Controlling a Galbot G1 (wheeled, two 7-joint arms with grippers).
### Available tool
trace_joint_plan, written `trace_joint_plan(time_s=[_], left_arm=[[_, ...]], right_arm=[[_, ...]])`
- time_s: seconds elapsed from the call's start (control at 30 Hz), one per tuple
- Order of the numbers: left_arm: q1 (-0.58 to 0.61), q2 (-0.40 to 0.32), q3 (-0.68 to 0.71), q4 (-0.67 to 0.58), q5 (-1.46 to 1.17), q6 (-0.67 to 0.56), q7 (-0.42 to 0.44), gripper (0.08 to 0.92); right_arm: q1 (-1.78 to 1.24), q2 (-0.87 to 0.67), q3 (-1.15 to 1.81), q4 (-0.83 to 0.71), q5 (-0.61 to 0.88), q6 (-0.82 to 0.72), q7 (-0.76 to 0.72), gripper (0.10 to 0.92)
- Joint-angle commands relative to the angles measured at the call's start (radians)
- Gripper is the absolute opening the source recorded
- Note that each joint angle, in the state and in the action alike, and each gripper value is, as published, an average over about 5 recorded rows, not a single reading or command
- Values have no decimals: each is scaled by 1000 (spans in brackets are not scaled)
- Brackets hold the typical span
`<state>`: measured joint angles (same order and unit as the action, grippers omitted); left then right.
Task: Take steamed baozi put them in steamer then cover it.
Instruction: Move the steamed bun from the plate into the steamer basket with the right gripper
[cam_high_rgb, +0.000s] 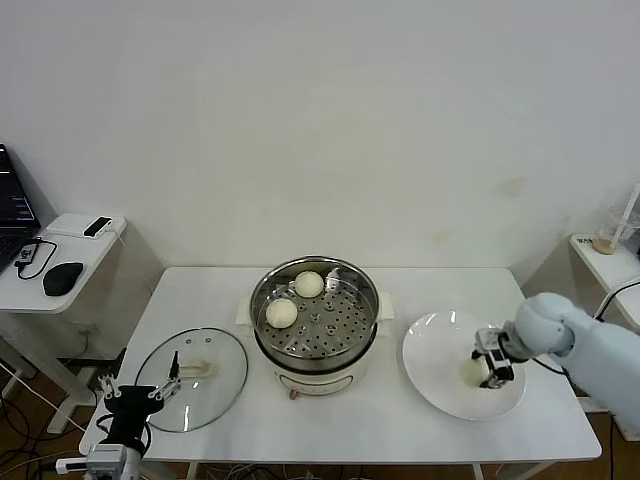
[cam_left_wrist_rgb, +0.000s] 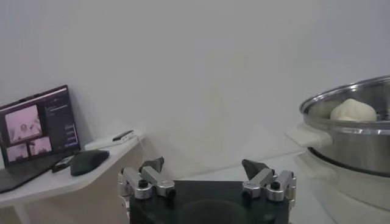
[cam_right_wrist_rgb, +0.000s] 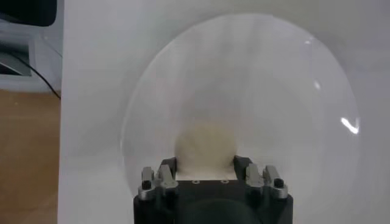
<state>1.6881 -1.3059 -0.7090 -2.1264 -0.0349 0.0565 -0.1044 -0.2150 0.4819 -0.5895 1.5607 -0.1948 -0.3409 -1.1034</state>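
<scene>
The steamer (cam_high_rgb: 372, 300) stands mid-table with two baozi on its perforated tray, one (cam_high_rgb: 309, 284) at the back and one (cam_high_rgb: 282, 313) nearer the left. A third baozi (cam_high_rgb: 474, 372) lies on the white plate (cam_high_rgb: 440, 340) to the right. My right gripper (cam_high_rgb: 490, 370) is down on that plate, shut on this baozi (cam_right_wrist_rgb: 205, 146), with a finger pressed to each side of it. My left gripper (cam_high_rgb: 140, 395) hangs open and empty at the table's front left corner, beside the glass lid (cam_high_rgb: 200, 385). In the left wrist view the steamer (cam_left_wrist_rgb: 353, 146) shows with one baozi (cam_left_wrist_rgb: 352, 110) above its rim.
A low side table (cam_high_rgb: 60, 260) at the far left carries a laptop (cam_left_wrist_rgb: 39, 125) and a black mouse (cam_high_rgb: 62, 277). A wall runs behind the table. A small shelf with a cup (cam_high_rgb: 606, 240) stands at the far right.
</scene>
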Motion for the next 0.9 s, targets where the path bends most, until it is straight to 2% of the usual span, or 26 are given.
trace_joint_plan(time_s=[0.03, 0.27, 0.5, 0.9], left_arm=[[-1, 2, 3, -1, 0, 0, 0, 823], [-2, 7, -1, -4, -2, -1, 2, 823], [4, 9, -19, -4, -7, -3, 2, 823], [12, -7, -42, -5, -9, -6, 0, 823]], right_arm=[[261, -14, -81, 9, 92, 0, -17, 589], [532, 61, -210, -8, 188, -1, -10, 594], [770, 220, -362, -47, 268, -2, 11, 594], [768, 496, -472, -78, 369, 25, 86, 594]])
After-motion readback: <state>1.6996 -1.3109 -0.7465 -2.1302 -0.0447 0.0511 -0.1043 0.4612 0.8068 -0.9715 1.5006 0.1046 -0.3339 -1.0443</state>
